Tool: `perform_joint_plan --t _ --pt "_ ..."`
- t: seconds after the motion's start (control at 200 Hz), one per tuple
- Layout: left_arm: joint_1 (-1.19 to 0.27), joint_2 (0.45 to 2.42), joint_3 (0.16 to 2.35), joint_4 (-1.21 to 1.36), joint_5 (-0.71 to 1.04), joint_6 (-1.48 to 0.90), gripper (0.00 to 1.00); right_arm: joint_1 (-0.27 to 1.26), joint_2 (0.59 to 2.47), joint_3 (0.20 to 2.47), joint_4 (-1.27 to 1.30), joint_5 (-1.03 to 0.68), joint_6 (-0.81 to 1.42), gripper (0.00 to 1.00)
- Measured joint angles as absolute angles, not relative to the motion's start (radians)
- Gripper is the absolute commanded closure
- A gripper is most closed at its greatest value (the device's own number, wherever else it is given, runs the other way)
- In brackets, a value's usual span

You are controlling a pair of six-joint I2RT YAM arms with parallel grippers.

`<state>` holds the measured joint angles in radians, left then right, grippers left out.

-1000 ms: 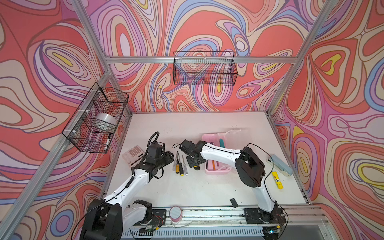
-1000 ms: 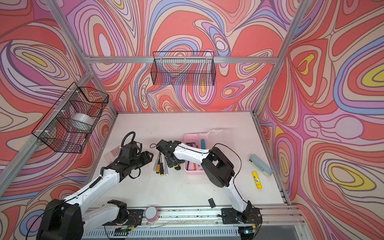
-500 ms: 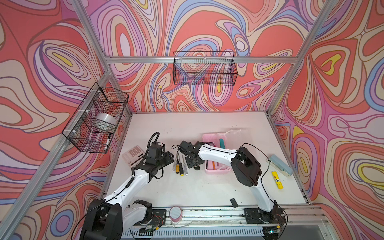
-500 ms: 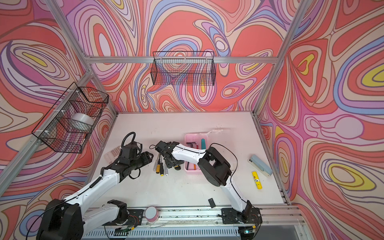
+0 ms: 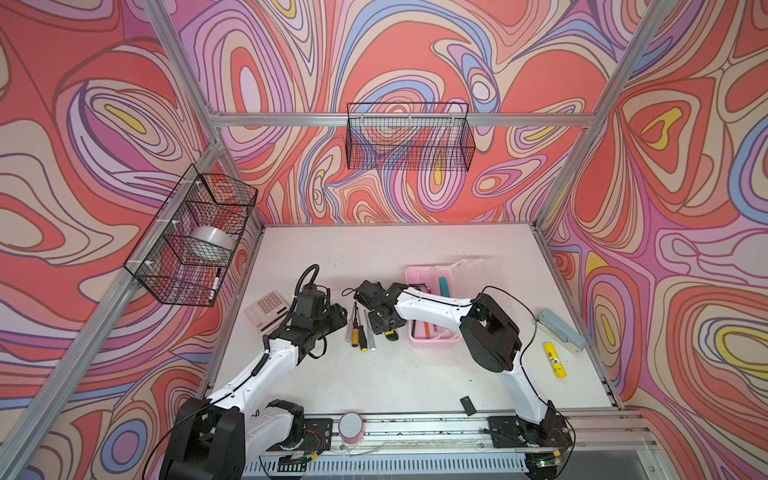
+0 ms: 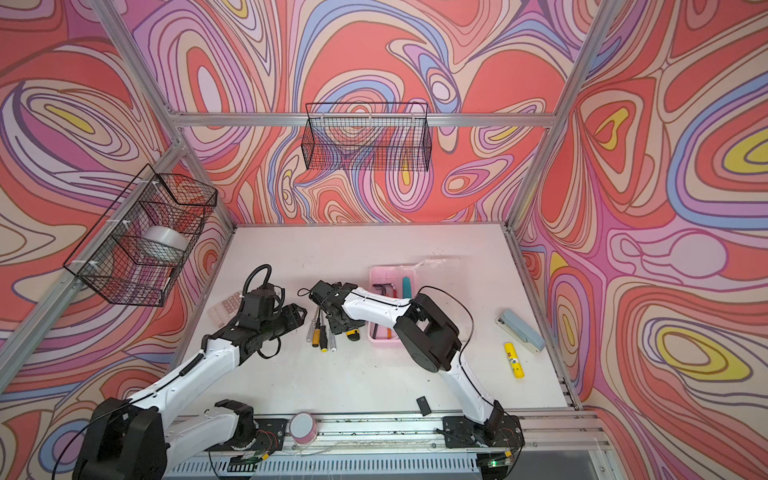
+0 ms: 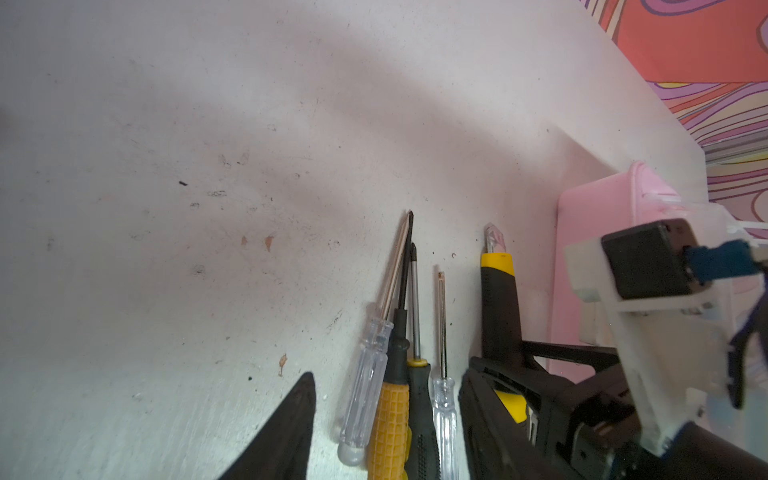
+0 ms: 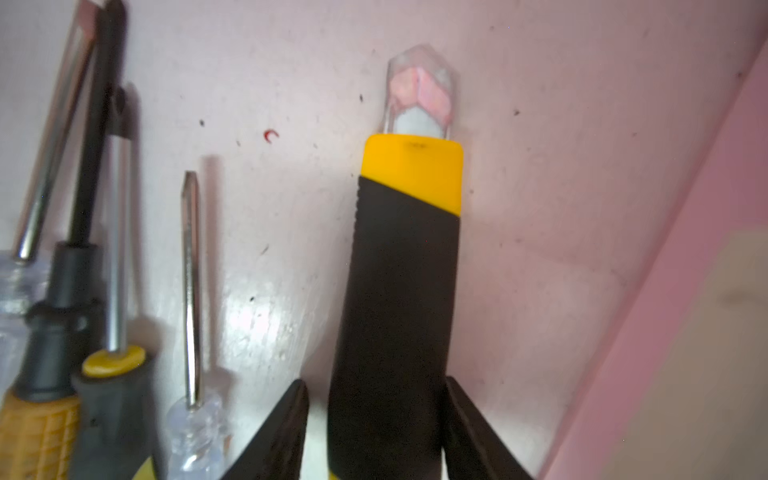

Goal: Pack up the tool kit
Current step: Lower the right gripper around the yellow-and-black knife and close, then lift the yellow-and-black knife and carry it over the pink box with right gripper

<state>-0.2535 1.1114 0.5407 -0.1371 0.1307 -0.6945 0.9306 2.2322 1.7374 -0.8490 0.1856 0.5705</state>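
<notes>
One yellow-black utility knife (image 5: 391, 333), lower centre in both top views, just left of pink box (image 5: 434, 343): right gripper (image 8: 376, 382) now lowered astride it, jaws apart but narrowing, pickup judged imminent; left gripper (image 5: 340, 316) jaws apart, empty

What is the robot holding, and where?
Nothing yet. The right claw straddles the black handle of the yellow-black knife, a gap showing beside one finger. The left claw is empty.
</notes>
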Motion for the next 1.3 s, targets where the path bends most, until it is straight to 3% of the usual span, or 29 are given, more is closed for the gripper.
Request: perform_joint_plan --t 1.297 --pt "-0.253 1.092 0.539 -0.151 0.107 -0.676 0.44 1.008 2.119 1.662 -0.846 0.167 0.577 0.65"
